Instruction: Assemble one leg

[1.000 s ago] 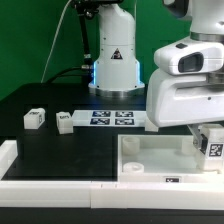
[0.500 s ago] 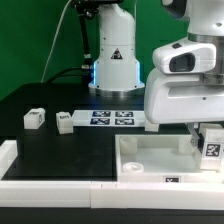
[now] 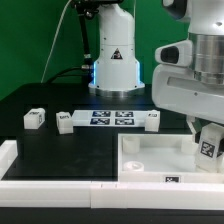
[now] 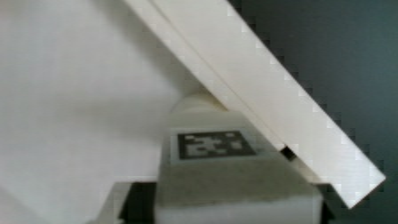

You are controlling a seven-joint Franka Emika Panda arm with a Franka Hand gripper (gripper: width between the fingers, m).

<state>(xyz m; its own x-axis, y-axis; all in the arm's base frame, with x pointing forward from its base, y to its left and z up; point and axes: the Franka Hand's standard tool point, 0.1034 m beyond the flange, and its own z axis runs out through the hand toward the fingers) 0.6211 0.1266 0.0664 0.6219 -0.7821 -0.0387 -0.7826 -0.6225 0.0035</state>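
My gripper (image 3: 207, 134) is shut on a leg (image 3: 208, 149), a small white post with a black-and-white tag. It holds the leg, slightly tilted, over the near right corner of the large white panel (image 3: 150, 158) on the exterior view's right. In the wrist view the leg (image 4: 215, 150) sits between my dark fingers (image 4: 141, 205), close against the panel's raised wall (image 4: 249, 85). Three more legs lie on the black table: one (image 3: 35, 118), a second (image 3: 64, 122) and a third (image 3: 152, 121).
The marker board (image 3: 112, 118) lies flat behind the panel, between the loose legs. The robot's base (image 3: 112, 60) stands at the back. A white rim (image 3: 40, 185) runs along the table's front edge.
The gripper has turned, uncovering the leg beside the marker board. The held leg has tilted slightly toward the panel's corner.
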